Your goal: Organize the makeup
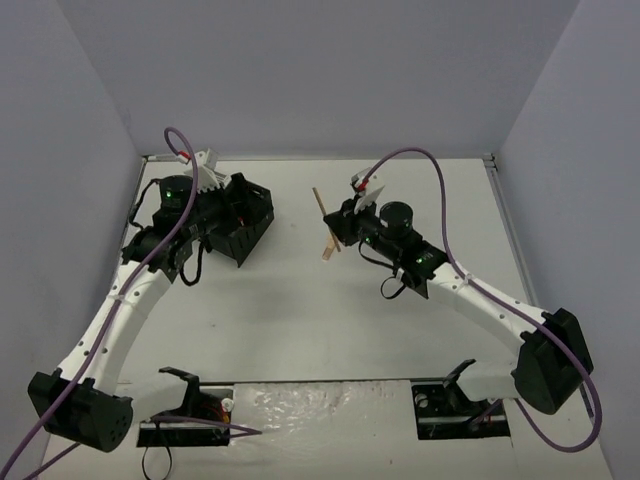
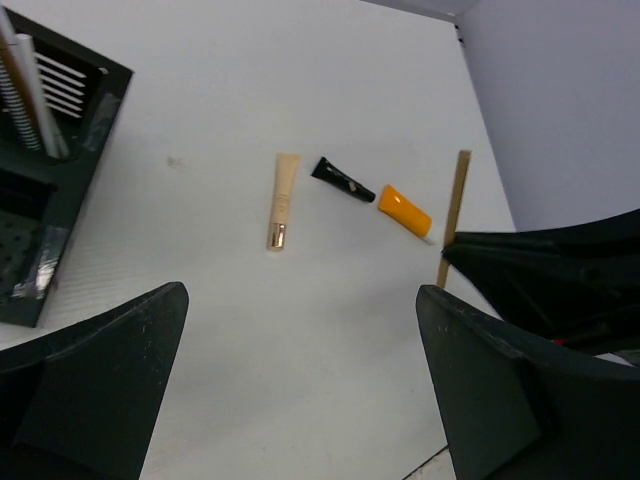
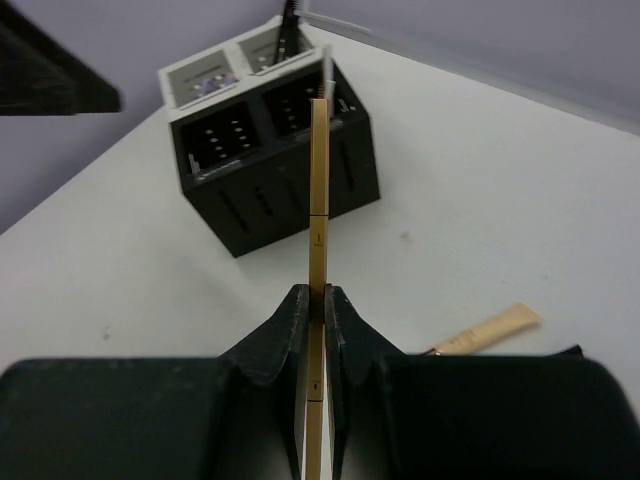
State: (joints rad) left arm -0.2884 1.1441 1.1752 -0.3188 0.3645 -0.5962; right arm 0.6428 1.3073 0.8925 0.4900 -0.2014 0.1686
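Top external view: makeup partly sorted, one stick in hand.
At left the box holds a few pencils, with the left gripper wide and empty nearby. A beige tube, black tube and orange tube lie loose mid-table. The right gripper pinches a tan stick, not yet boxed.

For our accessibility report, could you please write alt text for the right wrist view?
The right gripper is shut on a thin tan stick pointing toward a black compartment box on the white table. A beige tube lies at lower right.
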